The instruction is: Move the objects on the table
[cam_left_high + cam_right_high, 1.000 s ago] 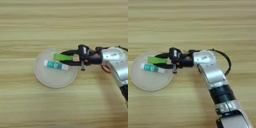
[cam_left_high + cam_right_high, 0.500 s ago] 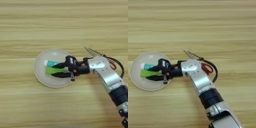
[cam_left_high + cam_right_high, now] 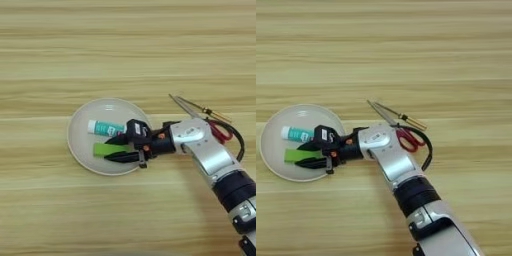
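1. The plate lies left of centre on the desk; every place below is given from it.
2. On the plate, the glue stick lies toward the far side and the green block just nearer, both flat.
3. A second ago the block was at the plate's right rim in the end effector's hold; now it is held inside the plate, nearer its middle.
4. The end effector is over the plate's right half, fingers closed on the block's right end, still holding it.
5. Right of the plate, on the desk, lie the screwdriver and red-handled scissors, uncovered now that the arm has swung nearer; they are likely next.
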Available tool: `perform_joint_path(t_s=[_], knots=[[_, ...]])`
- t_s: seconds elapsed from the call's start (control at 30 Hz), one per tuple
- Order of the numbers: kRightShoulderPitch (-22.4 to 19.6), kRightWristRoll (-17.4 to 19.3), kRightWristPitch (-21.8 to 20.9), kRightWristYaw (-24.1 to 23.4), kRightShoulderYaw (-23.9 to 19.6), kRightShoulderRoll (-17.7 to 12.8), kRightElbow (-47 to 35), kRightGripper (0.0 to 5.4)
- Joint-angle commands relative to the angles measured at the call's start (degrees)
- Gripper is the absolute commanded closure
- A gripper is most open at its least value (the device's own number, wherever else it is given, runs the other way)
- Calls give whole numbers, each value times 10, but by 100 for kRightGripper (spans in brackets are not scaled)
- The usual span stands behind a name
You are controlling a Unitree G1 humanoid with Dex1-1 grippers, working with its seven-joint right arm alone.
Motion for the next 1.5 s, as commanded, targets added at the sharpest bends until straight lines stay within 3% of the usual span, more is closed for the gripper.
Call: perform_joint_path(t_s=[0.03, 0.07, 0.1, 0.33, 0.63, 0.83, 0.97, 1.2, 1.5], knots=[[-41, -1, -13, -13, -7, -7, -15, 401], [-41, -1, -13, -13, -7, -6, -16, 401], [-41, -1, -13, -14, -7, -6, -16, 365], [-38, 21, -3, -5, -19, -5, -45, 249], [-41, 67, 10, -8, -60, -14, -106, 135], [-44, 107, 24, -12, -111, -45, -162, 62], [-58, 115, 23, -27, -155, -75, -150, 9], [-87, 107, 4, -44, -208, -125, -70, 4], [-110, 112, -20, -45, -247, -158, 8, 4]])
